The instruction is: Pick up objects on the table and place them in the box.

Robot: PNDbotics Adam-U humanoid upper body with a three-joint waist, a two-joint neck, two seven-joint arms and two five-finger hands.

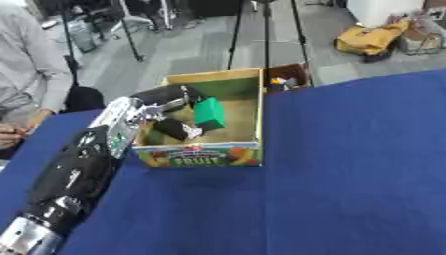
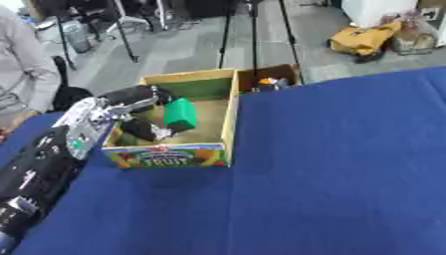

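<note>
A cardboard box (image 1: pixel 248 117) with a "FRUIT" print on its front wall stands on the blue table (image 1: pixel 348 164), left of the middle. My left arm comes up from the lower left, and my left hand (image 1: pixel 166 112) reaches over the box's left wall into it. A green block (image 1: pixel 209 113) sits tilted inside the box, between the hand's dark fingers (image 1: pixel 174 93) above and the thumb (image 1: pixel 177 128) below, which are curled round it. The block hides part of the box floor. My right hand shows in neither view.
A small brown carton (image 1: pixel 285 77) with orange things in it stands on the floor beyond the table. A seated person (image 1: pixel 26 64) is at the table's left edge. Tripod legs and a yellow bag (image 1: pixel 370 39) are on the floor beyond.
</note>
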